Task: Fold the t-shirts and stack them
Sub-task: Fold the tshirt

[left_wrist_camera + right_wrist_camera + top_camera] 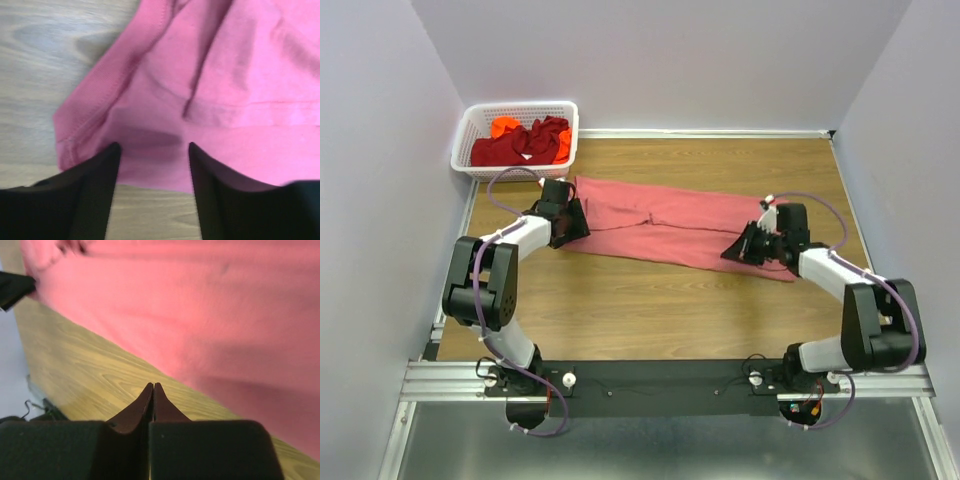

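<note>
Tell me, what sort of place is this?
Probably a robotics test cell: two arms bolted to a metal rail, blank walls boxing in a wooden table, a salmon-pink t-shirt spread out near a white basket.

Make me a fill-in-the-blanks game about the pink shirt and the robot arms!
The long salmon-pink cloth t-shirt lies on the ___ table.
The white plastic lattice basket holds crumpled shirts, bright orange and dark ___.
The left gripper is open; the right gripper is ___.
Missing words: wooden, red, shut.
</note>
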